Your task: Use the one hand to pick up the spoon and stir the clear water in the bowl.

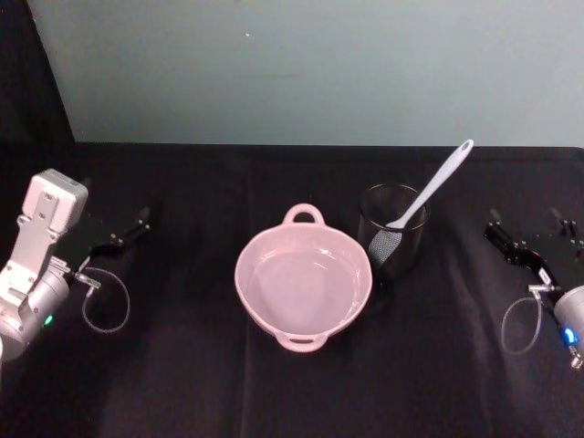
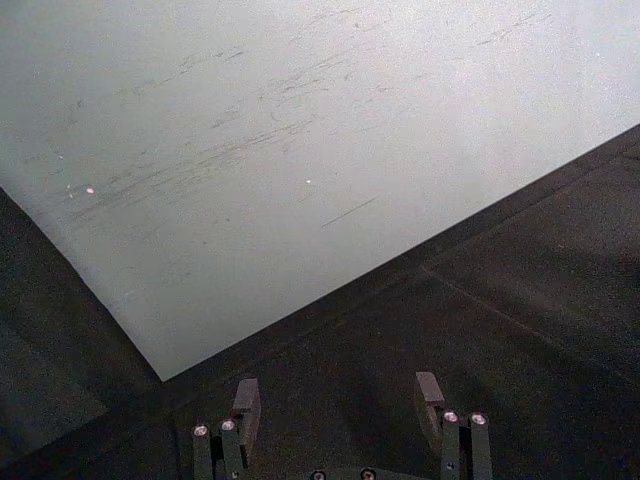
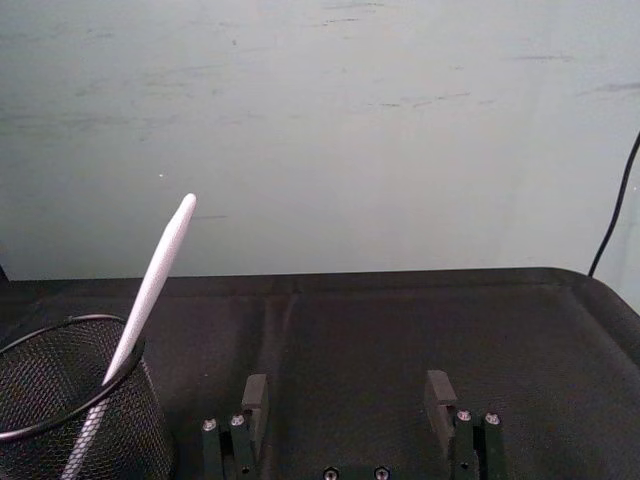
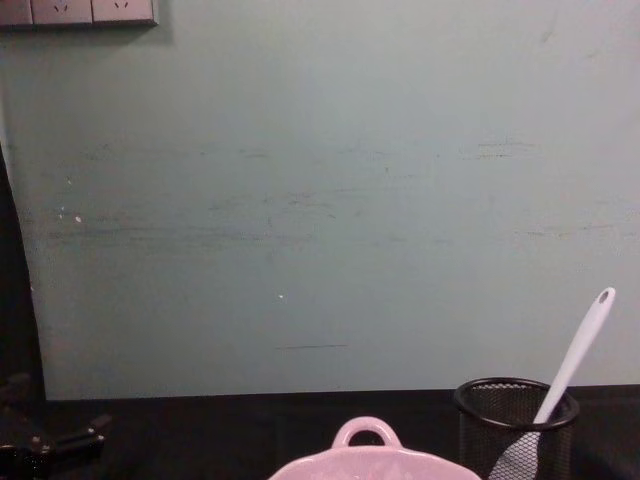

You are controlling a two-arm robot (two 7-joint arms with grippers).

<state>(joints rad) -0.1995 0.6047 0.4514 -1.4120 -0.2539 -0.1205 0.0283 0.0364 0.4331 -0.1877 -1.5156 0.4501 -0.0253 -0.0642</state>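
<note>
Head view: pale pink glossy ceramic bowl mid-bench; slim white plastic spoon leaning in black wire-mesh cup just beside it. Left wrist view: left hand spread apart. Right wrist view: right hand spread apart, empty. Chest view: spoon upright-tilted in cup.

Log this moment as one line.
spoon: standing in mesh cup | bowl: beside cup | left gripper: open, parked | right gripper: open, empty

black table, pink bowl, mesh cup
</note>
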